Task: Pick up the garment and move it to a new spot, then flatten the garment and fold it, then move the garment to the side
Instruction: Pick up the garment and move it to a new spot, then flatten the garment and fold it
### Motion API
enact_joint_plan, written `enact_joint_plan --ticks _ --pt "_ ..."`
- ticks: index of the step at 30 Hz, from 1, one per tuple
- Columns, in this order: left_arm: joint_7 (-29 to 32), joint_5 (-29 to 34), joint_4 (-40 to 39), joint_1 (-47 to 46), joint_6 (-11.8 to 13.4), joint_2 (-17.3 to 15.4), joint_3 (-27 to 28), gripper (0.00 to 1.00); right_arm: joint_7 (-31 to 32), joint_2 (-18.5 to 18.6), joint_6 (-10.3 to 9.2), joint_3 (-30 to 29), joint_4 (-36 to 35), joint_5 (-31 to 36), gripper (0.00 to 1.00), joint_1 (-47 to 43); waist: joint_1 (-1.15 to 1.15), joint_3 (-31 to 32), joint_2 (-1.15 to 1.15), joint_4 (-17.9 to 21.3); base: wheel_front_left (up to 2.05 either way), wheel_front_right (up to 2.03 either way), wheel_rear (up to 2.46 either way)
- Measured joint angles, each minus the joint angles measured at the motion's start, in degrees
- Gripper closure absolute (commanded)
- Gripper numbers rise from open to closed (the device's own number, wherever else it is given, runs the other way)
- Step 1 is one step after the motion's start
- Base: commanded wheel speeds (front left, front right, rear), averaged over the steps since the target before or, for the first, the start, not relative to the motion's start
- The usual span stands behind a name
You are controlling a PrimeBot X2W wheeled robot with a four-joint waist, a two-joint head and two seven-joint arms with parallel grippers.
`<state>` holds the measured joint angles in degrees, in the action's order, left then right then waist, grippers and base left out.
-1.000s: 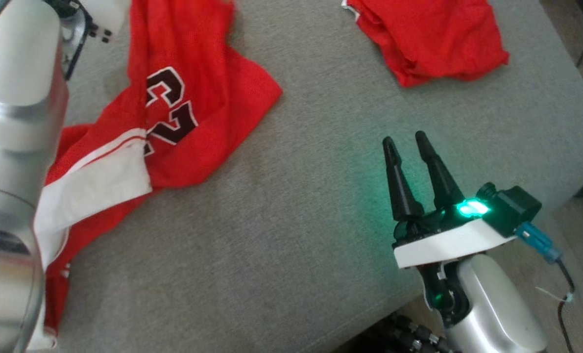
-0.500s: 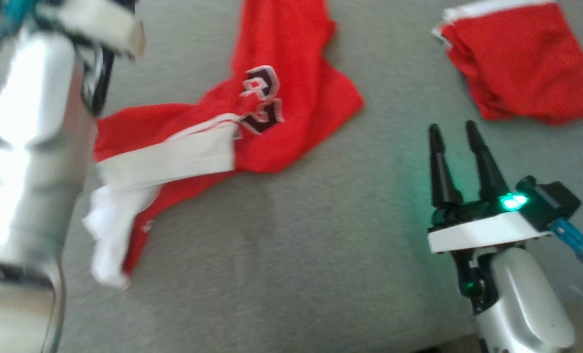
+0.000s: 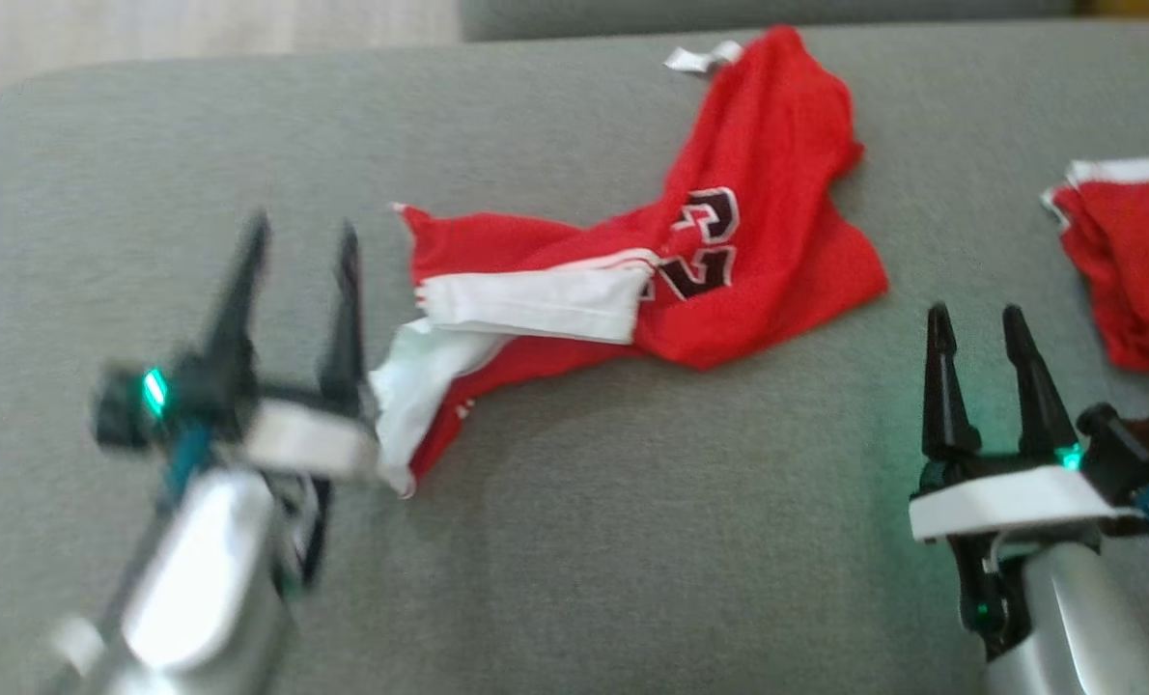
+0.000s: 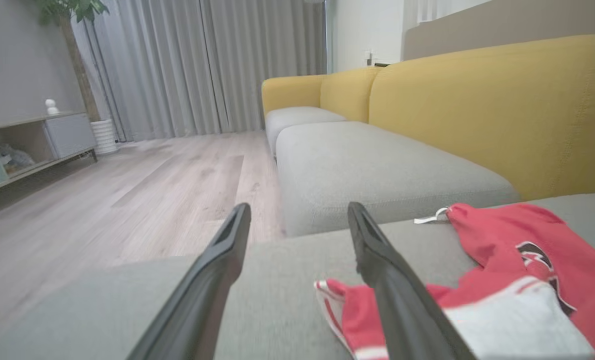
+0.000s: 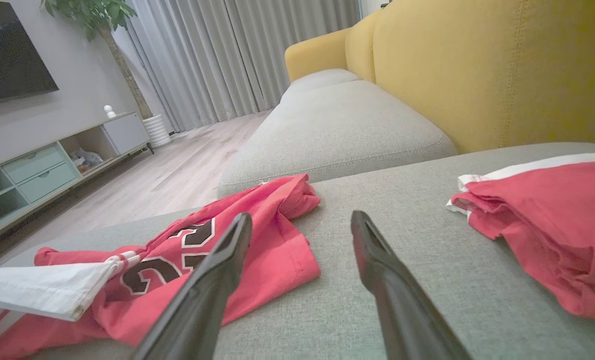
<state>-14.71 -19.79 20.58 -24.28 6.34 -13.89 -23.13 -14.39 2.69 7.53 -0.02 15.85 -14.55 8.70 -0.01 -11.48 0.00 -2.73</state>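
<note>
**STOCK LIST: red garment loose on grey seat, both grippers empty**

1. Seat cushion (image 3: 574,560): grey fabric, wide and flat. Carries every item below except nos. 2–4, 7 and 8.
2. Backrest (image 4: 492,110): yellow, runs along the right side of the grey seats beyond.
3. Floor (image 4: 127,185): pale wood planks, beyond the cushion's end.
4. Curtains (image 4: 202,65): grey, full length, at the back of the room.
5. Garment (image 3: 758,251): red mesh, dark number print w/ white outline, broad white band. Lies crumpled and unfolded on the cushion, centre of head view, between the two grippers. Red end points to the far edge, white end trails toward the robot's left.
6. Second red piece (image 3: 1134,280): white trim, folded up. On the same cushion at the right edge of head view, well apart from no. 5.
7. Left gripper (image 3: 302,228): fingers spread wide, nothing btwn them. Just beside the garment's white end; can't tell if touching. Blurred in head view.
8. Right gripper (image 3: 976,313): fingers spread wide, nothing held. Over bare cushion, btwn nos. 5 and 6, clear of both.
9. White tag (image 3: 700,60): small strip at the garment's far tip.
</note>
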Motion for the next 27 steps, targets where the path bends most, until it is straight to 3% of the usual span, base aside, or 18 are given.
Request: enact_joint_plan --ticks 6,12,20,27 --pt "0.0 -0.2 -4.1 11.2 2.1 3.6 -0.6 0.0 0.0 0.0 0.01 -1.0 1.5 0.1 0.0 -2.6 -0.01 2.8 0.0 -3.1 0.0 0.0 0.0" --pt "0.0 1.3 -5.7 12.3 2.2 4.7 -0.5 0.0 0.0 0.0 0.0 -2.1 3.6 2.4 0.0 -2.0 0.0 2.8 0.0 -4.5 0.0 0.0 0.0" --pt "0.0 2.8 -6.0 10.5 1.1 6.1 0.2 0.0 4.4 0.0 0.0 -7.9 14.9 6.0 0.0 6.8 0.02 -0.6 0.0 -5.5 0.0 0.0 0.0" --pt "0.0 3.8 -5.1 8.7 0.1 8.1 0.4 0.0 5.7 0.0 0.0 -8.2 25.0 5.4 0.0 14.7 0.02 -3.0 0.0 -7.3 0.0 0.0 0.0"
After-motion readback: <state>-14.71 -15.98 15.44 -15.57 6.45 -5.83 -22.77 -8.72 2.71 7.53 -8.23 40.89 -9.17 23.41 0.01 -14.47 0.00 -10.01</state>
